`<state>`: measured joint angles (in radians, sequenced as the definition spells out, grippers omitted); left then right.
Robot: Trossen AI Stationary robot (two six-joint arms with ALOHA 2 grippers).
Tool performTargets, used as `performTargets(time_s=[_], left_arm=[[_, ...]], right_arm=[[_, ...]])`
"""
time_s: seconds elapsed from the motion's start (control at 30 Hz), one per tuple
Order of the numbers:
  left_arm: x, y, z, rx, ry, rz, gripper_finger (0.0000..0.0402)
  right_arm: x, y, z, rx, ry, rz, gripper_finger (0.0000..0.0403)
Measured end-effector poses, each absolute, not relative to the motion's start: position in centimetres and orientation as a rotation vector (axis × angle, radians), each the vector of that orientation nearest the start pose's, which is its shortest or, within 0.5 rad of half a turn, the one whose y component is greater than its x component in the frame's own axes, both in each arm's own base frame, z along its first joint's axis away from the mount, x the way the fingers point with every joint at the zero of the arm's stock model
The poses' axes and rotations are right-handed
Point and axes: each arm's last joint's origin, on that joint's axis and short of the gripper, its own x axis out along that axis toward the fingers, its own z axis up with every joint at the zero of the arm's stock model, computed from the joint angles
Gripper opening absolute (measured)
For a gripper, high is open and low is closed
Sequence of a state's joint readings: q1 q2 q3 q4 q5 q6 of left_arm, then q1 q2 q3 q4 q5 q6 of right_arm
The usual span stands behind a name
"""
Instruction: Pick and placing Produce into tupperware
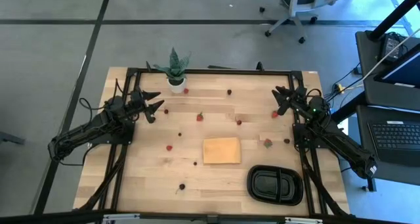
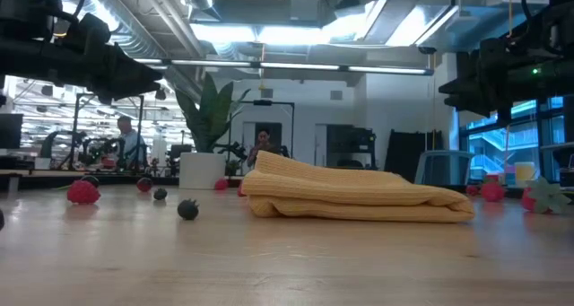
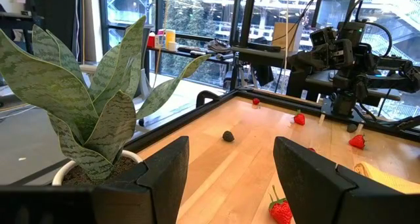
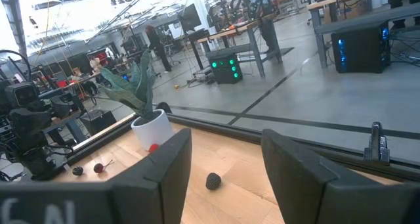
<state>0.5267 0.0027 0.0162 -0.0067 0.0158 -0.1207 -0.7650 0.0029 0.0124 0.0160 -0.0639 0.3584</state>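
Small red and dark berry-like pieces of produce lie scattered on the wooden table, among them a red one (image 1: 200, 117) near the middle and a dark one (image 1: 182, 186) toward the near edge. The tupperware (image 1: 275, 184), a black two-compartment tray, rests flat at the near right. My left gripper (image 1: 153, 103) hovers open above the far left of the table, next to the potted plant. My right gripper (image 1: 282, 100) hovers open above the far right. Neither touches anything; in the wrist views the fingers of the left gripper (image 3: 226, 175) and the right gripper (image 4: 226, 168) stand apart with nothing between them.
A potted spiky green plant (image 1: 175, 69) stands at the far left. A tan folded pad (image 1: 222, 150) lies in the middle of the table. A black frame (image 1: 210, 71) runs along the table's far edge. People and desks show in the room beyond.
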Motion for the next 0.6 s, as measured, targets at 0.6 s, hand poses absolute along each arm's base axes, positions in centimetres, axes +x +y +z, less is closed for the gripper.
performTargets(time_s=[0.6], left_arm=[[8.40,4.83,16.82,-0.116,-0.038,0.510,0.0215]], right_arm=[[7.10,-6.58,17.23,0.265,-0.159,-0.690,0.0187]])
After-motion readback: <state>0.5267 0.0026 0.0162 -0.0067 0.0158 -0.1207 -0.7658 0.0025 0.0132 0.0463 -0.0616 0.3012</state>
